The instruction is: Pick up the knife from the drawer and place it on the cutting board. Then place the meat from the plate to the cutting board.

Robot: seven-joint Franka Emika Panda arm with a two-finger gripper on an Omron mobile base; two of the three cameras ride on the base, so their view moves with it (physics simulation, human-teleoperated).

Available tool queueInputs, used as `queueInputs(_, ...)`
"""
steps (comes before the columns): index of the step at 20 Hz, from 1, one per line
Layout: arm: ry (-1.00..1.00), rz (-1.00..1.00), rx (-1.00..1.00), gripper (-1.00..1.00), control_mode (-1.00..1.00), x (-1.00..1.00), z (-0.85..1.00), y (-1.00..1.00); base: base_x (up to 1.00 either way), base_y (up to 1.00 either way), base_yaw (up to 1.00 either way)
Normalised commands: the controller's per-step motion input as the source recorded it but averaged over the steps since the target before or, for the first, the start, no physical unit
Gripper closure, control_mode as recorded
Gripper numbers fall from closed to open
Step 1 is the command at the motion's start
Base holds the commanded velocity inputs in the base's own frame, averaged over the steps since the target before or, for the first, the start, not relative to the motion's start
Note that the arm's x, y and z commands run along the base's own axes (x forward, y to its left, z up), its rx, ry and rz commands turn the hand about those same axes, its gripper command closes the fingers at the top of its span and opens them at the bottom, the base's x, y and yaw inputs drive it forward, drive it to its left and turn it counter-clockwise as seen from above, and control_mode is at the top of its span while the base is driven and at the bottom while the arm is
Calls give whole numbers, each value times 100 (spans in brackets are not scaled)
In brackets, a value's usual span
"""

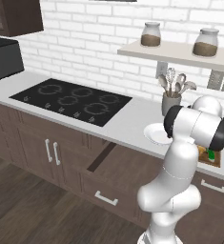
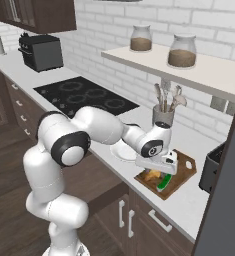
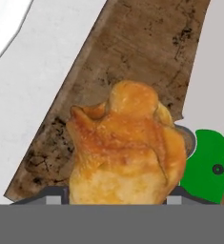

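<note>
A simulated kitchen with a white brick wall and dark plank floor. At far left, a boxy black appliance (image 2: 41, 51) sits on the pale grey worktop (image 1: 132, 121). Beside it lies a flat, glossy black cooktop (image 1: 73, 100) with faint ring markings. Below, dark brown wood-grain cabinets carry slim silver handles, and the drawer (image 1: 118, 171) stands pulled out, its horizontal bar handle facing forward.

Further right, a round, smooth white plate (image 1: 156, 134) rests on the worktop. Behind it a grey cylindrical holder (image 2: 163, 116) bristles with metal spoons and ladles. Above, a pale shelf (image 2: 189, 70) holds two glass jars (image 2: 181, 51) with brown contents; no labels can be read.

Right of the plate lies the cutting board (image 2: 184, 172), dark brown, mottled and grainy, with rounded corners. The white arm reaches over it, and the tool (image 2: 156, 172) hangs low above the board. In the hand view its two dark tips sit either side of the meat (image 3: 127, 150), a lumpy, glazed orange-brown chunk; they appear closed on it, though the contact is partly hidden. The knife (image 3: 206, 164) lies on the board just right of the meat, with a bright green rounded handle and a pale flat blade.
</note>
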Motion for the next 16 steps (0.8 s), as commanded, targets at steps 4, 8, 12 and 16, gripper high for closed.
queueInputs(4,0,0,0,-100,-100,0,0,0,0,0,0)
queueInputs(8,0,0,0,-100,-100,0,2,0,0,0,0)
queueInputs(12,1,0,0,-100,-100,0,17,0,0,0,0)
queueInputs(16,3,0,-5,-100,-100,0,48,0,0,0,0)
